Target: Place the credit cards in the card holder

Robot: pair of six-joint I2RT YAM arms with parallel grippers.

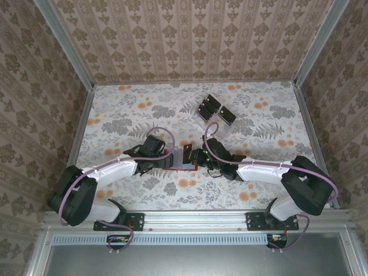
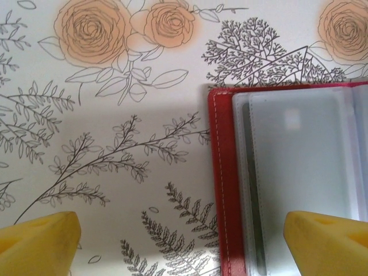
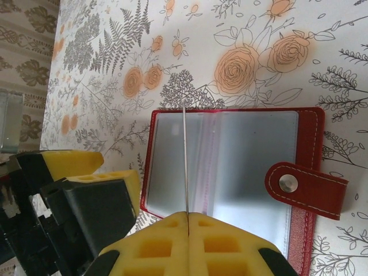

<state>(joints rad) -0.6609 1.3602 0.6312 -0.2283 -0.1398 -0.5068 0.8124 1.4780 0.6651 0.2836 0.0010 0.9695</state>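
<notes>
Right wrist view: right tool (image 3: 188,223) clenched on 1 thin black rectangular credit card (image 3: 185,155), seen edge-on as a thin line over the red leather-like folding card holder (image 3: 247,167).
Card holder: open and flat, midway along the floral-patterned worktop (image 1: 132,109), nearer its near edge; snap tab (image 3: 305,187) lies out to 1 side.
Left tool (image 2: 184,241): released, fingers spread across the holder's outer edge; whether a pad presses it, I cannot tell.
Other black cards (image 1: 210,105): in the clear plastic tiered rack (image 1: 218,122) toward the far edge.
Step, judged: holding the card still above the open holder, not yet in a greyish clear pocket (image 2: 299,155).
Doing it well: square the card's leading edge to the pocket mouth, tilt shallow, pin the holder with the left tool, slide slowly.
</notes>
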